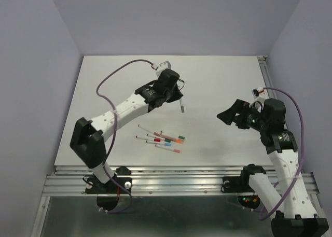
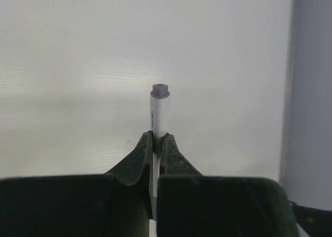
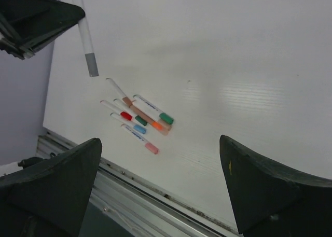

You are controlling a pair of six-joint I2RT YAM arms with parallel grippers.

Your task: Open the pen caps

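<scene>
My left gripper (image 1: 181,98) hangs above the table's middle, shut on a white pen barrel (image 2: 158,115). The pen points down and ends in a short grey tip (image 2: 160,90), also visible in the right wrist view as the grey tip (image 3: 92,64). Several more pens lie together on the table (image 1: 161,139). Their pen caps are on: green (image 3: 166,118), orange (image 3: 156,126), dark green (image 3: 140,120), red (image 3: 126,115), blue (image 3: 139,128) and pink (image 3: 151,148). To the right of the pens, my right gripper (image 1: 228,115) is held above the table, open and holding nothing.
A metal rail (image 1: 176,170) runs along the table's near edge, just in front of the pens. Lilac walls close in the white table (image 1: 218,76) at the back and sides. A small fitting (image 1: 264,58) sits at the far right corner.
</scene>
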